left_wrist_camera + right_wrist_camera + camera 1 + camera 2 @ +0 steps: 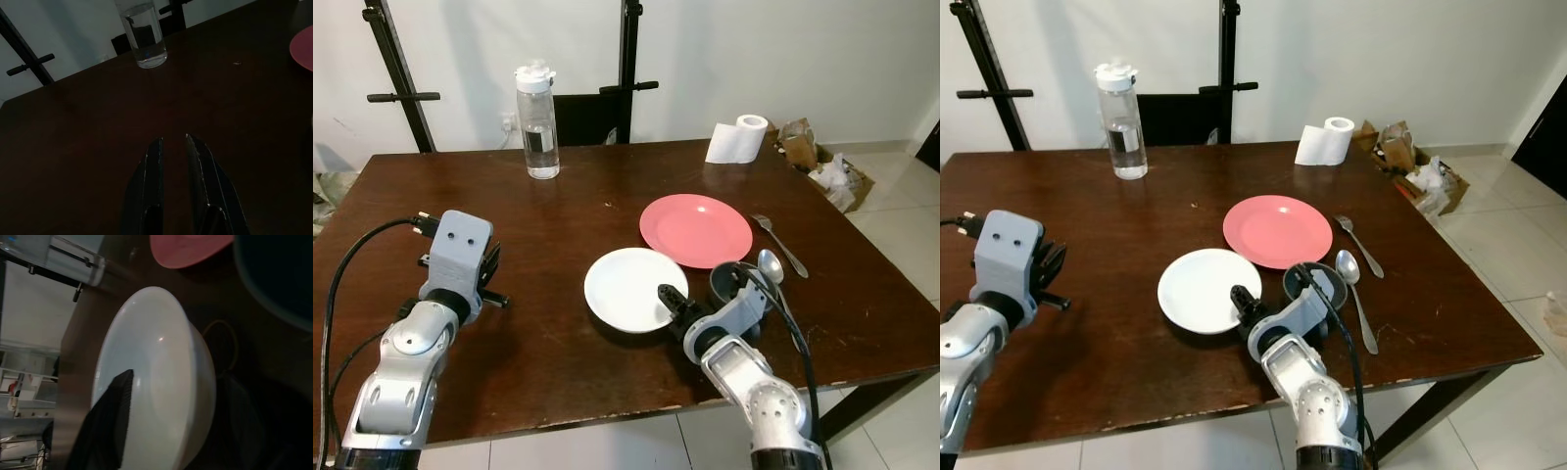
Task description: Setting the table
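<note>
The right end effector (pixel 672 305) is open around the near right rim of the white plate (pixel 626 287), one black finger (pixel 110 421) lying across the plate's top and the other tucked under its edge, with the fingers wide apart. The white plate is sitting near the middle of the dark wooden desk (pixel 558 215). At its 1 o'clock, touching or just overlapping its rim, a pink plate (pixel 695 229) is lying flat. A dark bowl (pixel 732 282) is resting just beside the white plate at 3 o'clock, with a spoon (pixel 771 266) next to it and a fork (pixel 779 244) beyond. The left end effector (pixel 173 147) is hovering over bare desk well to the left, its fingers narrowly parted and holding nothing. At the desk's far edge a water bottle (pixel 537 122) is standing upright and a paper towel roll (pixel 739 139) is sitting at the far right.
</note>
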{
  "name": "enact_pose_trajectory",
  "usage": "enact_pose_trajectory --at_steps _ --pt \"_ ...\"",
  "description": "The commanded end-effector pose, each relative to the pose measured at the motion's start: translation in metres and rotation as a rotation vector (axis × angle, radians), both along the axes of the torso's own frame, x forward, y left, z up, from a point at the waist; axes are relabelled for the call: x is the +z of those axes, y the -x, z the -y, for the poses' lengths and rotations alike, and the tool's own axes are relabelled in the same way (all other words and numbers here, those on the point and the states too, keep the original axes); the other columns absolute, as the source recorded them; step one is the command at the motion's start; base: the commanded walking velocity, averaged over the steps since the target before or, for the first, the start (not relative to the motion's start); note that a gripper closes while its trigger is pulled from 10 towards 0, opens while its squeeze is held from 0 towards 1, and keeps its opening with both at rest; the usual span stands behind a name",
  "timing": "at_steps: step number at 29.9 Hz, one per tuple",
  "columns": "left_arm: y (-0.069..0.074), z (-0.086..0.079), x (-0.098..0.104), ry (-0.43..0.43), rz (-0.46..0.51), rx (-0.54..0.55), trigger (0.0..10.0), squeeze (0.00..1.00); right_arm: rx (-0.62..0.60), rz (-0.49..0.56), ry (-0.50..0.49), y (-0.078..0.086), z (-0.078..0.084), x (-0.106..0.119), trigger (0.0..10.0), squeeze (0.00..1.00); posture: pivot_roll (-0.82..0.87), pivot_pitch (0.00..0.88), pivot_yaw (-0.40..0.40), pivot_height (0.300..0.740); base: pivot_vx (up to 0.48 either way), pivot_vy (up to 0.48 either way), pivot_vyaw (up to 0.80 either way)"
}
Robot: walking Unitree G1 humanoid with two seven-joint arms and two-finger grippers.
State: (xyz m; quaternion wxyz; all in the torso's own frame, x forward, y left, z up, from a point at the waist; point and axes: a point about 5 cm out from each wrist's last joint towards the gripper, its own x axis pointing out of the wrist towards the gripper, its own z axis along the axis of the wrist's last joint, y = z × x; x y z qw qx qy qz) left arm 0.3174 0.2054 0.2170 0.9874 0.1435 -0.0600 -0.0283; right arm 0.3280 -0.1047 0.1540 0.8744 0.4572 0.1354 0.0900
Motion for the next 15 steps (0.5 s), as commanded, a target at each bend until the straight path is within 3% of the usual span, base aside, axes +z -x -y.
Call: enact_pose_trajectory --at_steps 1,2,3,12,15 --pt "-0.001 0.002 -0.002 0.003 -0.013 -0.005 10.0 0.00 0.012 -0.027 -0.037 0.007 -0.007 -0.004 10.0 0.54 0.10 0.119 0.055 0.740 0.000 0.000 0.00" --pt "-0.001 0.002 -0.002 0.003 -0.013 -0.005 10.0 0.00 0.012 -0.027 -0.037 0.007 -0.007 -0.004 10.0 0.54 0.10 0.119 0.055 0.740 0.000 0.000 0.00" --pt "-0.001 0.002 -0.002 0.004 -0.013 -0.006 10.0 0.00 0.010 -0.031 -0.029 0.008 -0.006 -0.005 10.0 0.00 0.10 0.118 0.055 0.740 0.000 0.000 0.00" --pt "-0.002 0.003 -0.003 0.008 -0.008 -0.008 10.0 0.00 -0.004 -0.100 0.060 0.034 0.014 -0.027 10.0 0.00 0.10 0.113 0.052 0.740 0.000 0.000 0.00" --pt "-0.001 0.003 -0.003 0.007 -0.009 -0.008 10.0 0.00 0.026 -0.047 0.039 0.044 0.013 -0.020 10.0 0.00 0.09 0.111 0.055 0.740 0.000 0.000 0.00"
